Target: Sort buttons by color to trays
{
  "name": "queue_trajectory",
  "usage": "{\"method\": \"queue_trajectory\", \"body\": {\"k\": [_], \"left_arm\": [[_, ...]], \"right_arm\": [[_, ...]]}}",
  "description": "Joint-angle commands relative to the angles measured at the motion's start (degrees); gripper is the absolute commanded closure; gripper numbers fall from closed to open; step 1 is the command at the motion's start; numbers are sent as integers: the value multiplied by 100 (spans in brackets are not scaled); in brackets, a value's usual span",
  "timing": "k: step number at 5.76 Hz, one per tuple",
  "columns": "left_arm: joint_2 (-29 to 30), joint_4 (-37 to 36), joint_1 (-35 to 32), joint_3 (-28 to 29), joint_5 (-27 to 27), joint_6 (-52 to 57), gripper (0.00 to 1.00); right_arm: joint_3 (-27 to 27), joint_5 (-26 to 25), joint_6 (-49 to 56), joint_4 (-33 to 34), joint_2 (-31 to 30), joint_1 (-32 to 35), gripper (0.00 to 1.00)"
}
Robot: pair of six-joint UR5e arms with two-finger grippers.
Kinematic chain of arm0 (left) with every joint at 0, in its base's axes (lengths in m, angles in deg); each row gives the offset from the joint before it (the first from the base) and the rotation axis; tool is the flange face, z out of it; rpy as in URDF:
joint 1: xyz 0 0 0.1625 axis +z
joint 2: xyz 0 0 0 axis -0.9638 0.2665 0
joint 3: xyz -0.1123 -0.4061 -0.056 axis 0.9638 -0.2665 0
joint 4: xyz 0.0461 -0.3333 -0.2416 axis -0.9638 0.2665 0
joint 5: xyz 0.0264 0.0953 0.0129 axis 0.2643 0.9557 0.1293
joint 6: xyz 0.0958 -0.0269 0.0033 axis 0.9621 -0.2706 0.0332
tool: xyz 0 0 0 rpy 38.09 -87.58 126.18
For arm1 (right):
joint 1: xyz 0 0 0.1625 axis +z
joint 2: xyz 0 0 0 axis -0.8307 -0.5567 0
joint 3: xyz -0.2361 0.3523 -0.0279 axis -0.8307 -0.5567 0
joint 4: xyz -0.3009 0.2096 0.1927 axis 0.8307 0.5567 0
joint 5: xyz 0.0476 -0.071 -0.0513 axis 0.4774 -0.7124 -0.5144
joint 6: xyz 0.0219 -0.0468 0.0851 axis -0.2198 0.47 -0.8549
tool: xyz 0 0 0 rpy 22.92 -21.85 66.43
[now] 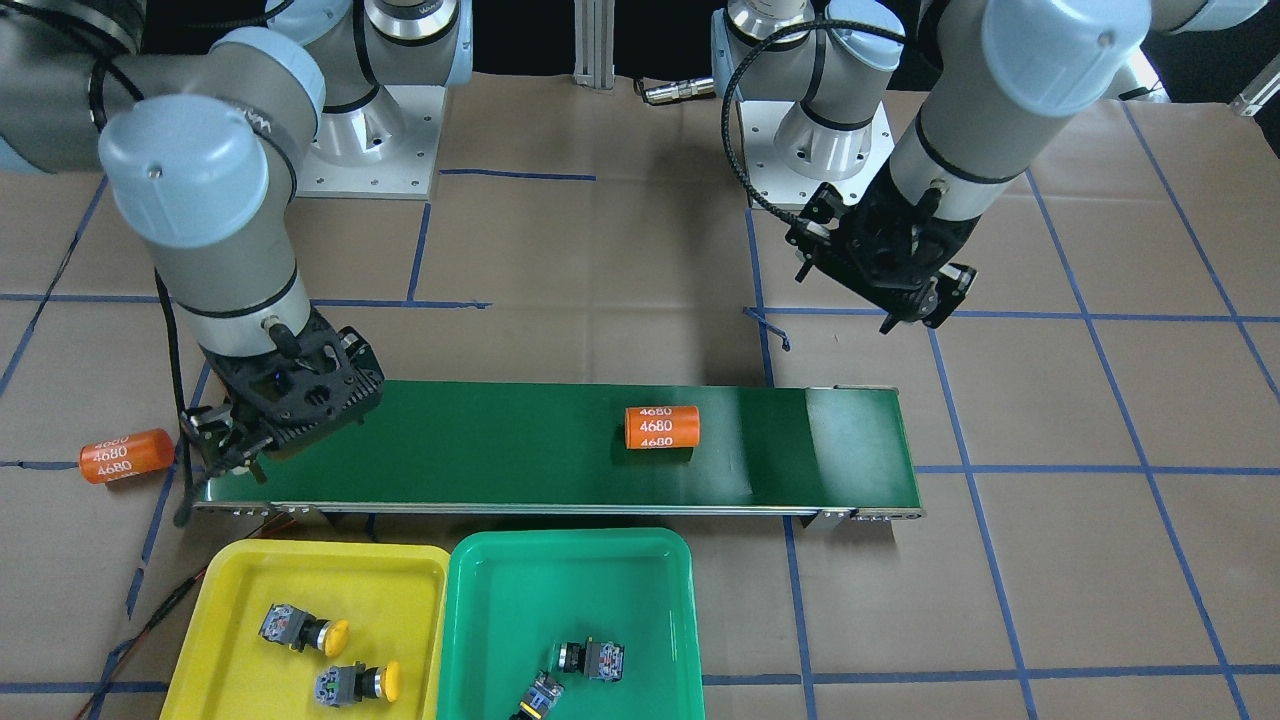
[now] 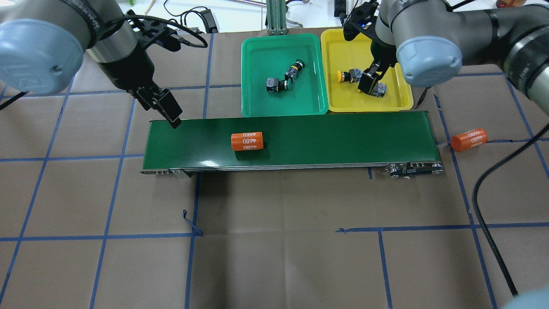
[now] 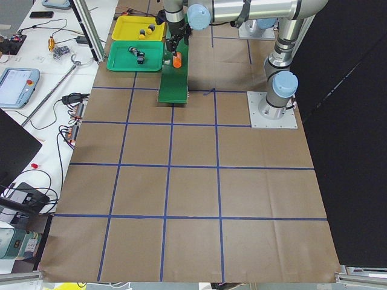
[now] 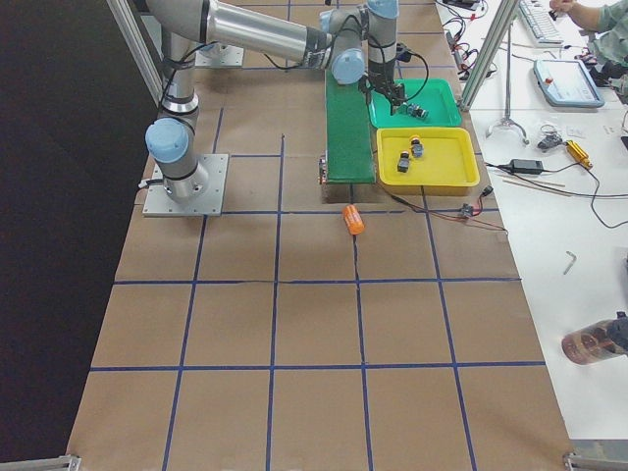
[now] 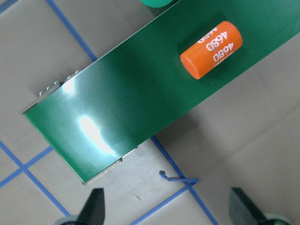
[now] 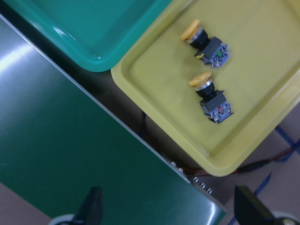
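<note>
Right wrist-mounted view: your right gripper (image 6: 171,208) gapes wide and empty, likewise the left gripper (image 5: 166,206). Those small yellow-capped black push-button switches (image 6: 212,97) are probably light and rigid; pinch the squared body, not the slick cap.

**A robotics laboratory.** We see two industrial arms (image 1: 215,250) bolted by steel base plates (image 3: 284,122) to a broad desk (image 2: 274,266). The desk is covered in brown paper and ruled into squares with blue tape (image 3: 193,167). A short conveyor belt (image 2: 321,137) lies on the paper, and an aluminium profile post (image 2: 274,17) rises at the desk's far edge. Opposite the arms' bases we note a white side bench (image 4: 599,294) carrying teach pendants (image 3: 17,84) and loose cables (image 3: 72,99). A black backdrop (image 3: 351,90) closes off the robot's side.
</note>
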Motion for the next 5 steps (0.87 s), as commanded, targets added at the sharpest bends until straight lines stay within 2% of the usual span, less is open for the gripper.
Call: {"method": "queue_trajectory", "body": {"k": [1, 2, 3, 4, 5], "left_arm": [[-67, 532, 28, 529, 160, -1711, 2], [47, 552, 45, 645, 83, -2832, 2], [39, 543, 80, 707, 30, -2887, 2], [-39, 543, 72, 707, 30, -2887, 2], [-49, 534, 81, 707, 21, -2887, 2]], "right_arm": [[199, 73, -2046, -527, -601, 29, 0], [199, 387, -2114, -1072, -602, 29, 0], [164, 782, -2802, -1477, -629, 20, 0], [-54, 777, -2939, -1647, -672, -6, 0], [-630, 777, -3288, -2431, -716, -15, 0]]}}
